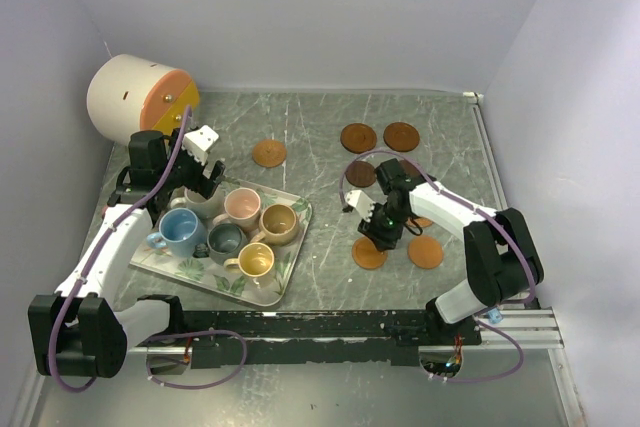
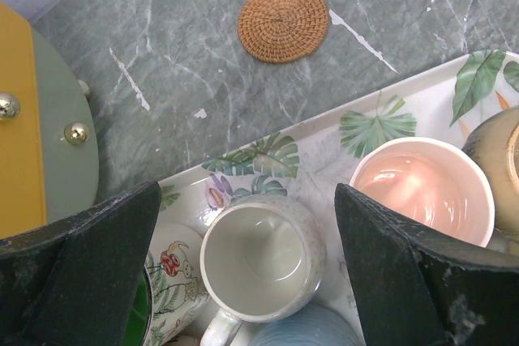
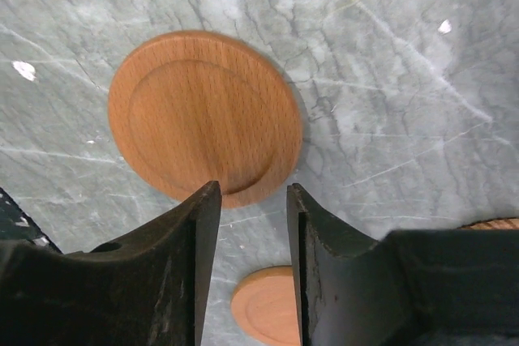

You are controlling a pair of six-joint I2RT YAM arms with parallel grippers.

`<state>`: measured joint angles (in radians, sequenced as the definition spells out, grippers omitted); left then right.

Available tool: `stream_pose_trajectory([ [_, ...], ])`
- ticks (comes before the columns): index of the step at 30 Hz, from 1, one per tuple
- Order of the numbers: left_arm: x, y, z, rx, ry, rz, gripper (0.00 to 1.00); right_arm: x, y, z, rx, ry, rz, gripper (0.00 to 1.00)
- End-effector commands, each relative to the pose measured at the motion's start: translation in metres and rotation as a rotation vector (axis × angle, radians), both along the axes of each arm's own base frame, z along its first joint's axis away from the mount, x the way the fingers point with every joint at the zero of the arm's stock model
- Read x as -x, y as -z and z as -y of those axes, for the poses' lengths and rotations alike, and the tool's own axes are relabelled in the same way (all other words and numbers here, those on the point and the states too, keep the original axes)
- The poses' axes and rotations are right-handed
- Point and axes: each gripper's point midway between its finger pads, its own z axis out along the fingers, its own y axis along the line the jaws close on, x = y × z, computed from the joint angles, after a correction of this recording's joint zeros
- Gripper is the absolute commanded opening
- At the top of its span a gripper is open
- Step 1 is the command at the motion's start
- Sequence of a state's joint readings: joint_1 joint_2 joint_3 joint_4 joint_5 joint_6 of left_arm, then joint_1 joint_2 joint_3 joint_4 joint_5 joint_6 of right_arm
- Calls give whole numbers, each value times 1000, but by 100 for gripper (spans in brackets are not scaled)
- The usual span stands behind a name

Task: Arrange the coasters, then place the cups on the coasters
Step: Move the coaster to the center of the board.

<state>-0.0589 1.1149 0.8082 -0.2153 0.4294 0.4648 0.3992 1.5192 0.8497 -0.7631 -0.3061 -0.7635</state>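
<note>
Several coasters (image 1: 425,251) right of the tray (image 1: 285,272) await arranging; right gripper (image 3: 253,200), slightly parted, empty, should grasp one; left gripper (image 2: 246,192) gapes over tray.

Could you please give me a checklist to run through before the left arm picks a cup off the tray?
1. Left gripper wide open: ok.
2. Speckled cream ceramic cup sits below its jaws: ok.
3. Clearance from the neighbouring pink ceramic cup: cannot tell; the gripper overlaps its rim in the wrist view.
4. Woven tan round coaster lies bare beyond the leaf-print rectangular tray: ok.
5. Right gripper empty, jaws apart, away from the tray: ok.
</note>
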Motion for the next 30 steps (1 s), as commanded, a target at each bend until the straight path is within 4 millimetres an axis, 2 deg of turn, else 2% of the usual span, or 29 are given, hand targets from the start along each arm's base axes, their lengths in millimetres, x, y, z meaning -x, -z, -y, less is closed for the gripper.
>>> stream_pose_trajectory([
  [1,0,0,4,-3,26,0,100,-18,-26,-20,-117,29,36,39],
  [7,-5,-1,8,7,39,2,99,-60,-64,-52,-259,88,138,44],
  [9,-12,-3,10,-3,36,2,99,-71,-73,-60,-290,115,153,45],
  [15,-42,6,27,-57,28,-70,96,-94,-94,-65,-343,261,215,50],
  [20,-72,17,58,-72,31,-131,96,-105,-99,-48,-364,373,239,55],
  [24,-104,43,73,-102,-9,-218,96,-119,-113,-20,-398,482,279,60],
  [27,-125,65,80,-99,-35,-314,92,-127,-125,2,-390,555,347,65],
  [28,-131,70,83,-96,-37,-342,90,-129,-127,9,-387,575,364,66],
  [30,-137,91,88,-100,-34,-407,89,-130,-134,20,-392,605,390,68],
])
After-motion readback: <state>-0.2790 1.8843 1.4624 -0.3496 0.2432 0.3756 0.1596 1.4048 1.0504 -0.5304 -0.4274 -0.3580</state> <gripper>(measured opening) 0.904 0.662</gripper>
